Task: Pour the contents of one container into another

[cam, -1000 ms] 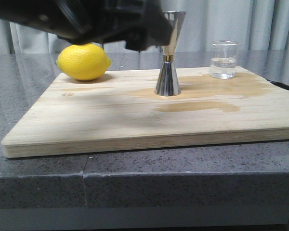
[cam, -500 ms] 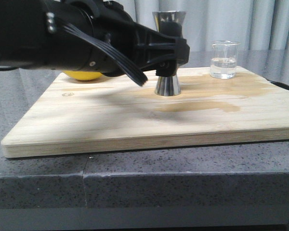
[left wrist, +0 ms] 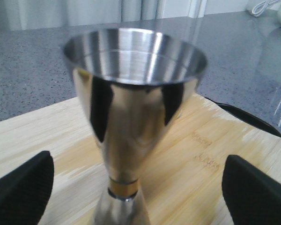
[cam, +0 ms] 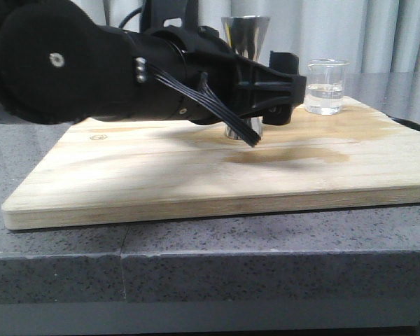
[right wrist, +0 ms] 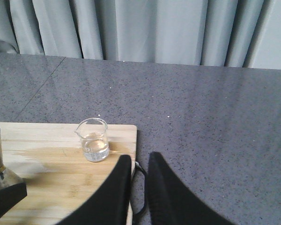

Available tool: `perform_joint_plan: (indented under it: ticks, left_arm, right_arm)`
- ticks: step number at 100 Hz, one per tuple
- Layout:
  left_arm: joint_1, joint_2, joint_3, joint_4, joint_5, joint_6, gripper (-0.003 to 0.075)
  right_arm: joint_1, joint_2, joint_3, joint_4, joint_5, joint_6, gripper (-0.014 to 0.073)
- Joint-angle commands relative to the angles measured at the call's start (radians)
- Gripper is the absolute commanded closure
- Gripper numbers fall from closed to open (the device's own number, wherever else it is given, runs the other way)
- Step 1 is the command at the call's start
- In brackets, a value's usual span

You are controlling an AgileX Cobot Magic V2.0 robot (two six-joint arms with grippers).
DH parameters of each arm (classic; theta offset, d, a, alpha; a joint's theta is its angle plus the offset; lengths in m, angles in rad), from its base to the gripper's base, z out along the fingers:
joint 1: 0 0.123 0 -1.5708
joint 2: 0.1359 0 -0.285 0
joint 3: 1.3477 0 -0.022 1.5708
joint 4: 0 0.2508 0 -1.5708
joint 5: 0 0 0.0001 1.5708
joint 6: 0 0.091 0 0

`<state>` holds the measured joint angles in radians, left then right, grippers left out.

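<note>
The steel jigger (left wrist: 133, 108) with its gold band stands upright on the wooden board (cam: 161, 175). It sits between the wide-apart fingers (left wrist: 22, 190) of my left gripper (left wrist: 138, 194), which is open and touches nothing. In the front view the left gripper (cam: 276, 87) hides the waist of the jigger (cam: 246, 31), and only its top cup and base show. The glass beaker (cam: 327, 87) holds a little clear liquid at the board's far right corner. My right gripper (right wrist: 139, 164) hovers part open and empty near the board's right edge, short of the beaker (right wrist: 94, 140).
Wet stains darken the board (left wrist: 210, 164) around the jigger. A black cable (right wrist: 139, 176) lies on the grey stone counter (right wrist: 210, 122) by the board's right edge. Grey curtains (right wrist: 131, 28) hang behind. My left arm (cam: 91, 73) blocks the board's back left.
My left arm has swung down and to the right across the board, covering the lemon, and its open fingers have come around the jigger. The beaker and jigger have not moved.
</note>
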<state>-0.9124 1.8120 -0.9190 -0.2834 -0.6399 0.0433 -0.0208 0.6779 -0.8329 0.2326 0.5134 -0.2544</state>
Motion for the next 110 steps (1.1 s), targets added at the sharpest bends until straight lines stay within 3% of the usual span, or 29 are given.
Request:
perform_joint_plan:
  ticks: [1,33,90,110]
  left_arm:
    - [-0.003,-0.022,-0.040,0.026,-0.079,-0.006,0.0057]
    - [0.001,-0.013,-0.046,0.033,-0.107,0.003,0.0223]
    - [0.001,-0.013,-0.046,0.033,-0.159,0.003,0.0736]
    - [-0.003,-0.044,-0.046,0.070,-0.121,0.003,0.0739]
  right_arm:
    - [0.000,0.001,-0.035,-0.005,-0.081,-0.007,0.0523]
    - [0.000,0.001,-0.035,-0.005,-0.080,-0.007,0.0523]
    - [0.000,0.001,-0.035,-0.005,-0.080,-0.007,0.0523]
    - [0.000,0.021,-0.016,-0.005,-0.134,-0.007,0.0523]
